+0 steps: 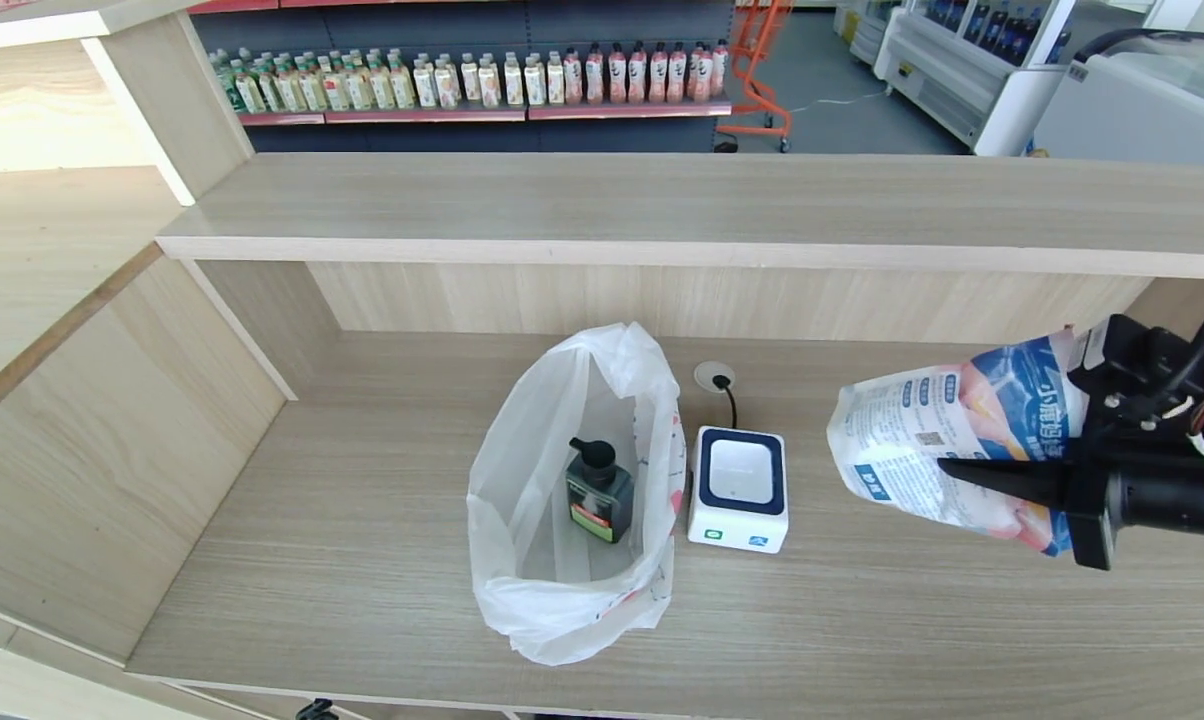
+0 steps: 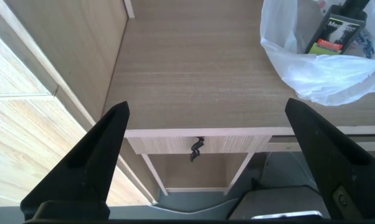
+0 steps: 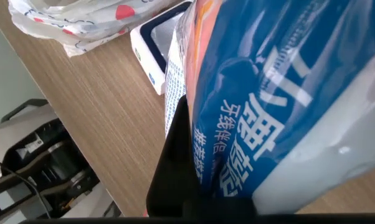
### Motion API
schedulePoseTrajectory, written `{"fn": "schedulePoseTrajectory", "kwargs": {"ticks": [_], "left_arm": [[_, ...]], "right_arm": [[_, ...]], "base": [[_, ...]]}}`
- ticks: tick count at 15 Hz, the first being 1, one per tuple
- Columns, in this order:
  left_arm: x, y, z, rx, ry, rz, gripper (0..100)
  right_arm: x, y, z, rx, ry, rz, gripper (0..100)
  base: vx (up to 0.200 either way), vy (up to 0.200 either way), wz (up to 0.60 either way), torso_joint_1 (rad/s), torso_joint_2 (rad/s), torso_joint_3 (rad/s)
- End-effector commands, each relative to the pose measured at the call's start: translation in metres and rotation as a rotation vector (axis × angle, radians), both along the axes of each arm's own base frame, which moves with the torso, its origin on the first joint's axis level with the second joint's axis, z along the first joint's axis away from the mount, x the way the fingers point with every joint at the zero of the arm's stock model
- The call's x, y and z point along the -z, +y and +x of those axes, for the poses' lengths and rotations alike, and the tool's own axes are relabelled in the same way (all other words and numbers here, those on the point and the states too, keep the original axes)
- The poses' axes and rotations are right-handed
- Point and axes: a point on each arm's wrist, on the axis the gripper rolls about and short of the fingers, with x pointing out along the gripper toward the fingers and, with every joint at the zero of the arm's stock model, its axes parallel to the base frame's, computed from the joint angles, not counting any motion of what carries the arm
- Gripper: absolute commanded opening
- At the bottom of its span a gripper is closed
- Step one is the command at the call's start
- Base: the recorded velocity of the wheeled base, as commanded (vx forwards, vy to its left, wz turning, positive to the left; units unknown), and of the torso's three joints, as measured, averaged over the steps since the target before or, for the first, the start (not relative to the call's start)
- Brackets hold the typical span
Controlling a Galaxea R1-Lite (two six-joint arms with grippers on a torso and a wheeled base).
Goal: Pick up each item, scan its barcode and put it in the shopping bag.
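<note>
Table (image 1: 362, 540): bag (image 1: 507, 500) stands open. Pouch (image 1: 922, 440) is raised right of the scanner (image 1: 738, 487), with the right gripper (image 1: 1012, 475) jaws clamped on it; scan and bagging pending. Bottle (image 1: 599, 495) already bagged. Left gripper (image 2: 207, 106) jaws apart, empty.

A white plastic shopping bag (image 1: 537, 520) stands open near the middle of the counter (image 1: 362, 560). A dark pump bottle (image 1: 598, 492) stands upright inside it. Just beside the bag, on the side toward the counter's right edge, sits a white scanner (image 1: 739, 488) with a dark-framed window. Its black cable (image 1: 730, 405) runs to a round hole near the back edge. Above the counter's right end, the right jaws clamp a blue-and-white pouch (image 1: 912, 435), held sideways off the surface. Beyond the counter, a store shelf (image 1: 482, 115) carries rows of bottles.
</note>
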Motion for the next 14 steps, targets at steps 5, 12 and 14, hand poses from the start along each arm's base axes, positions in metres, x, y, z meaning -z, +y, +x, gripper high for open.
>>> {"fn": "schedulePoseTrajectory", "kwargs": {"ticks": [5,12,14], "left_arm": [[0.0,0.0,0.0,0.0,0.002,0.0,100],[0.0,0.0,0.0,0.0,0.002,0.0,100],[0.0,0.0,0.0,0.0,0.002,0.0,100]], "right_arm": [[0.014,0.023,0.022,-0.135,-0.009,-0.036,0],[0.051,0.031,0.055,-0.378,-0.164,-0.219,0],[0.059,0.033,0.065,-0.387,-0.196,-0.233,0]], "base": [[0.0,0.0,0.0,0.0,0.0,0.0],[0.0,0.0,0.0,0.0,0.0,0.0],[0.0,0.0,0.0,0.0,0.0,0.0]]}}
